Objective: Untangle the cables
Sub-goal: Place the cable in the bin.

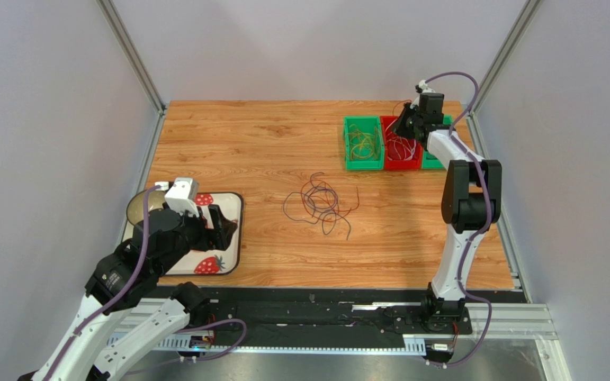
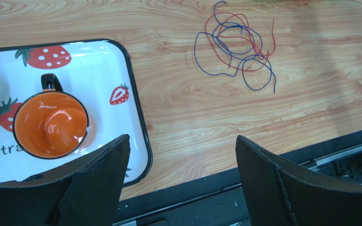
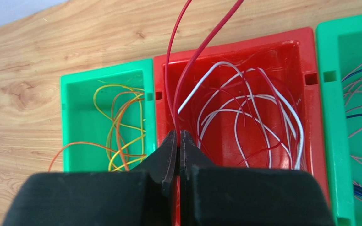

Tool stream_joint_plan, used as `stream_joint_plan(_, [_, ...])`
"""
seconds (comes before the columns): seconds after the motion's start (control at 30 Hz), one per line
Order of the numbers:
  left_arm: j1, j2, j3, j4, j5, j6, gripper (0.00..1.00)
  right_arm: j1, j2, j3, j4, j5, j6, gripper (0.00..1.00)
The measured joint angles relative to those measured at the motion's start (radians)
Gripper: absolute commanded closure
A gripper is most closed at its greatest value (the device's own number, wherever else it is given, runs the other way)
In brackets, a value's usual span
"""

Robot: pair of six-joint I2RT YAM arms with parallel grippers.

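Note:
A loose tangle of red and blue-purple cables (image 1: 320,203) lies on the wooden table near its middle; it also shows in the left wrist view (image 2: 235,44). My right gripper (image 1: 405,127) hovers over the red bin (image 1: 400,163) at the back right. In the right wrist view it (image 3: 178,136) is shut on a red cable (image 3: 187,70) that loops up out of frame, above the red bin (image 3: 310,52) with white and red cables inside. My left gripper (image 2: 183,146) is open and empty, over the tray's right edge.
A green bin (image 1: 363,163) with yellow and orange cables (image 3: 121,122) stands left of the red bin; another green bin (image 3: 329,94) with purple and blue cables stands right of it. A strawberry tray (image 2: 138,108) with an orange mug (image 2: 50,125) sits at the front left.

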Motion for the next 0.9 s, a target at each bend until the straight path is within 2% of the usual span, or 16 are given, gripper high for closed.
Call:
stream_joint_plan(0.43, [0.0, 0.0, 0.0, 0.0, 0.003, 0.002, 0.1, 0.0, 0.09, 0.063, -0.058, -0.006, -0.008, 1.0])
stream_joint_plan(0.9, [0.0, 0.0, 0.0, 0.0, 0.004, 0.002, 0.09, 0.0, 0.095, 0.071, -0.175, 0.011, -0.011, 1.0])
